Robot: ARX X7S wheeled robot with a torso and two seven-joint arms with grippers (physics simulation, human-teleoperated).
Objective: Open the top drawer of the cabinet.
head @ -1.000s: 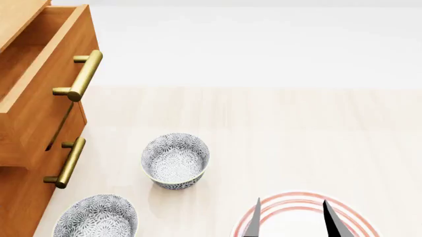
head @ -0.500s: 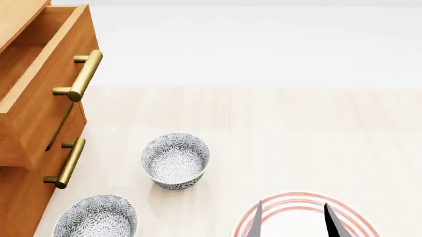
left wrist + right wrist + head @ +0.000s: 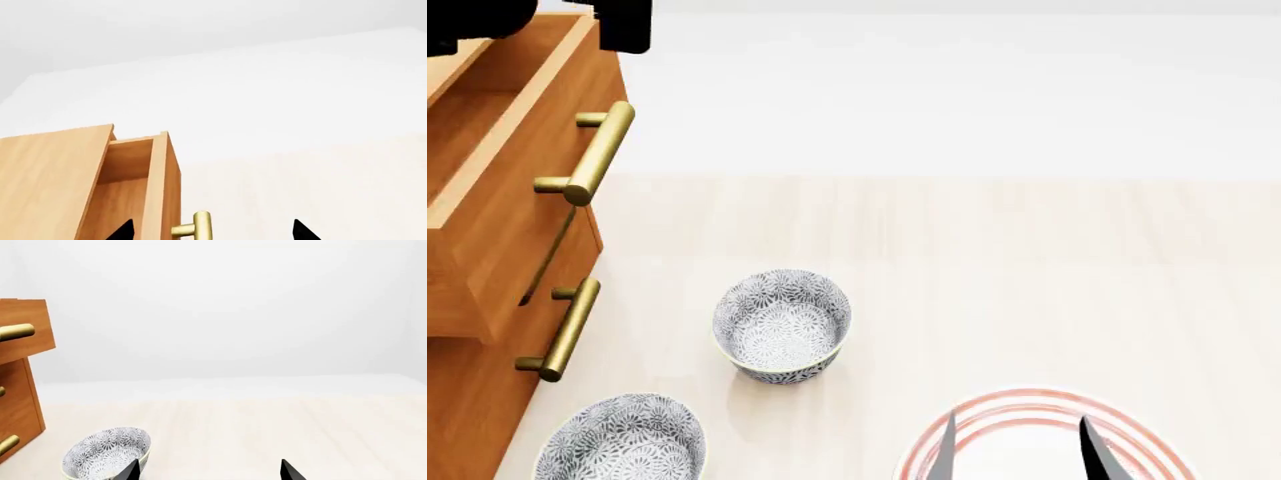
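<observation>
The cabinet [image 3: 467, 400] stands at the left. Its top drawer [image 3: 521, 200] is pulled out past the lower drawer, and its brass bar handle [image 3: 598, 152] is free. My left gripper [image 3: 554, 22] shows as black parts at the top left, over the far end of the drawer. In the left wrist view my left gripper [image 3: 212, 232] is open, with the handle's end [image 3: 202, 225] between its wide-apart fingertips, not touching. The drawer's inside [image 3: 127, 190] looks empty. My right gripper [image 3: 1017, 455] is open and empty at the front right.
The lower drawer's handle [image 3: 565, 328] sits below. Two patterned bowls [image 3: 781, 325] [image 3: 621, 440] stand on the pale tabletop in front of the cabinet. A red-ringed plate [image 3: 1034, 396] lies under my right gripper. One bowl [image 3: 107, 452] shows in the right wrist view.
My left gripper has come into the head view at the top left, over the drawer's far end. The drawer and my right gripper have hardly moved.
</observation>
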